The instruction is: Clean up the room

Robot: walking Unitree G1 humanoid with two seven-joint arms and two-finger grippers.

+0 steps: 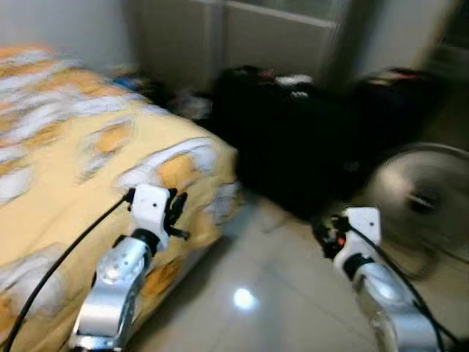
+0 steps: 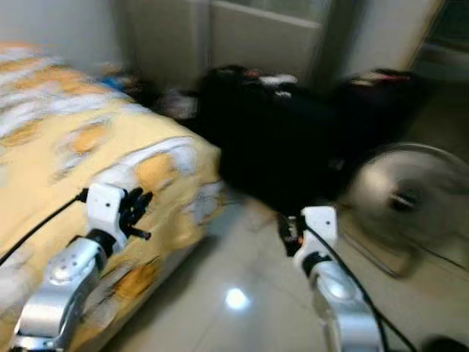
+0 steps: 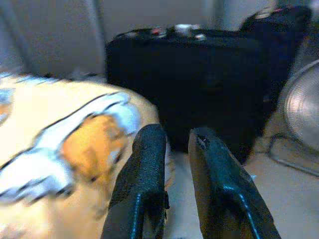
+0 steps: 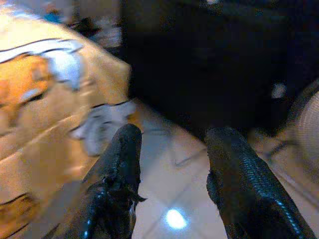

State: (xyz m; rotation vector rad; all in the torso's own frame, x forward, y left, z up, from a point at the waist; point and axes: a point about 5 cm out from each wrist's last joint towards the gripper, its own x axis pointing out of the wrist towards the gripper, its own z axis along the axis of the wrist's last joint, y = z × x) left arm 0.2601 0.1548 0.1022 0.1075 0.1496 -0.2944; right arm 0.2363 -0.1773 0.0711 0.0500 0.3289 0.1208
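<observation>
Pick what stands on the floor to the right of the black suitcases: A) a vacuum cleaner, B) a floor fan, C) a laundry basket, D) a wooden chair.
B: a round wire-grilled floor fan stands on the tiled floor beside the black suitcases.

head pair: forward-down, blurred | wrists: along fingers, close | shared: bed [image 1: 88,169], black suitcase [image 3: 189,84]

A bed [image 1: 66,147] under a yellow patterned cover [image 1: 110,139] — beside it, glossy tiled floor [image 1: 249,293] bearing black suitcases [image 1: 293,139] and a fan [image 1: 421,198].
</observation>
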